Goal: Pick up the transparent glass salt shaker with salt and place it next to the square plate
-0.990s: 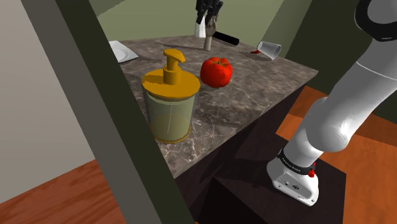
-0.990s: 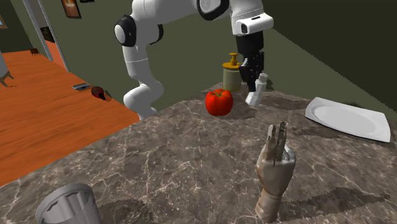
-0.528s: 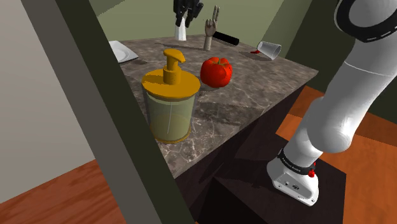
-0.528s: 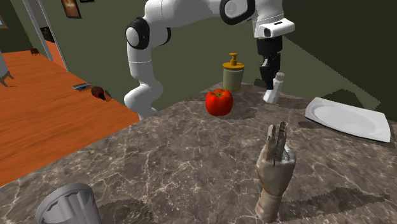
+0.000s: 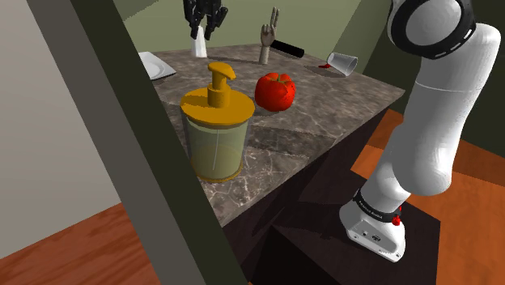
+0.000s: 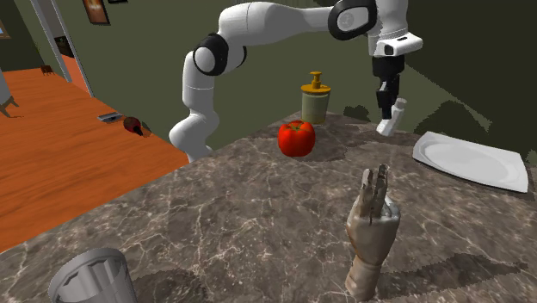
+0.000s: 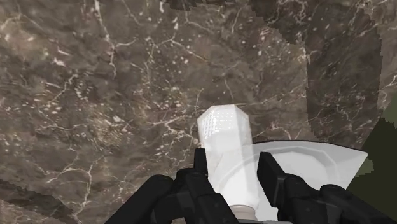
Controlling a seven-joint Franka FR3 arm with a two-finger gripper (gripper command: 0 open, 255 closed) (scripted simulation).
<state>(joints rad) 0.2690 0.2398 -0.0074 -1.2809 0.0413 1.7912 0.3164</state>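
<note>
Between the two black fingers (image 7: 270, 173) of the gripper (image 7: 234, 167) sits the salt shaker (image 7: 222, 141), a plain white, faceted body with a dotted end (drawn opaque rather than glassy). The jaws pinch it from both sides. Behind the shaker in the wrist view lies a corner of the white square plate (image 7: 318, 159), set on the dark veined marble counter (image 7: 95, 95).

Seen from the second exterior view, the shaker (image 6: 393, 118) hangs tilted under the gripper (image 6: 389, 103) over the far part of the counter (image 6: 241, 207). It is near the plate (image 6: 472, 161), on the side toward the soap dispenser (image 6: 315, 99), and it does not touch the plate. The dispenser has an olive body and a mustard-yellow pump. A red tomato (image 6: 296, 138) rests in front of the dispenser. Closer to that camera, an upright wooden hand model (image 6: 372, 228) stands on the marble, and a grey ribbed cup (image 6: 90, 275) sits at the picture's lower left.

From the shoulder view, the gripper (image 5: 201, 26) holds the shaker (image 5: 197, 44) at the far end of the counter, with the plate (image 5: 154, 65) to the picture's left of it.
</note>
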